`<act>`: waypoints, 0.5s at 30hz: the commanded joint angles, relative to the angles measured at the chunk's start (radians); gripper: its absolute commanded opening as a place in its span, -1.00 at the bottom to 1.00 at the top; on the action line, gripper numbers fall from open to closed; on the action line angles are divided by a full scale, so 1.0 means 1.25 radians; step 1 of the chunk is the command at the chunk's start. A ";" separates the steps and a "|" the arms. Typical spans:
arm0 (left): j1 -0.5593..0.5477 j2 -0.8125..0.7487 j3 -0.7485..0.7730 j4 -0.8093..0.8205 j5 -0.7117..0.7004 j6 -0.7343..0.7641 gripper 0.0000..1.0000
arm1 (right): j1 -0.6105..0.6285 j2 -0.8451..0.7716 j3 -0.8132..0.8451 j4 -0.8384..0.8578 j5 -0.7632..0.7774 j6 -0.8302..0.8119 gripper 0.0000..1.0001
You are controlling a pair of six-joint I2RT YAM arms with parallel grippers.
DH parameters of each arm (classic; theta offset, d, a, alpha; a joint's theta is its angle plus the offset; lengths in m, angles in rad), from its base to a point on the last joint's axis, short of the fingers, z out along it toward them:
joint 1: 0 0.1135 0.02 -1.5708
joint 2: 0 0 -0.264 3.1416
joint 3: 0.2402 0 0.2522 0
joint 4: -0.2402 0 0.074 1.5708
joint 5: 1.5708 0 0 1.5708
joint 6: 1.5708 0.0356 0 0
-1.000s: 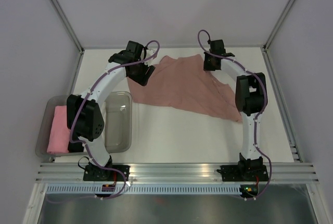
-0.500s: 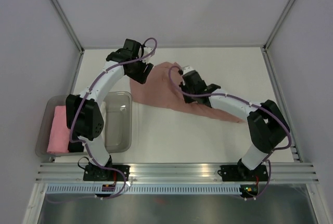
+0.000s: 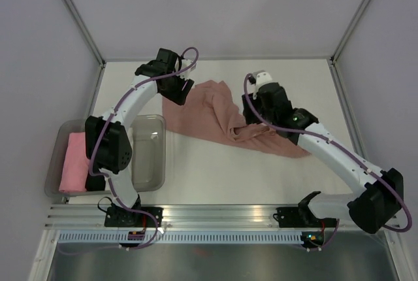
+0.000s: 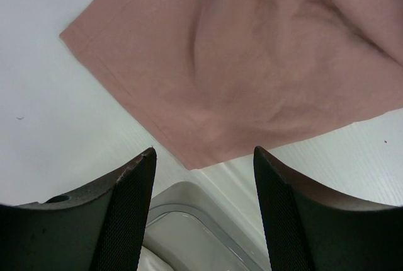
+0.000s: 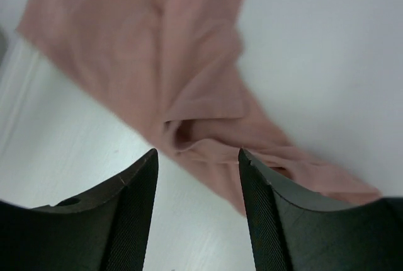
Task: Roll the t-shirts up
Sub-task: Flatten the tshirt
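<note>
Right wrist view: the right gripper point(image 5: 198, 155) has its fingers point(image 5: 129, 214) wide apart and holds nothing; a bunched fold of the shirt point(image 5: 189, 88) lies under the gap. The left gripper point(image 4: 204, 155) is also wide and empty, over a corner of the shirt, with the rim of the bin point(image 4: 189, 220) at 6 o'clock. In the top view the shirt lies crumpled on the table point(image 3: 215, 170), a little toward 12 o'clock from the centre, between both grippers. The bin stands at 8 o'clock with a pink roll point(image 3: 72, 163) inside.
</note>
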 commanded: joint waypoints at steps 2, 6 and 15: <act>0.000 -0.009 0.030 -0.002 0.016 -0.014 0.37 | -0.172 0.071 0.071 -0.293 0.108 -0.014 0.19; 0.000 -0.018 0.024 -0.002 0.016 -0.006 0.38 | -0.269 0.095 0.054 -0.348 0.037 -0.135 0.33; 0.001 -0.023 0.029 -0.004 0.029 0.010 0.38 | -0.384 -0.041 -0.067 -0.126 -0.108 -0.518 0.50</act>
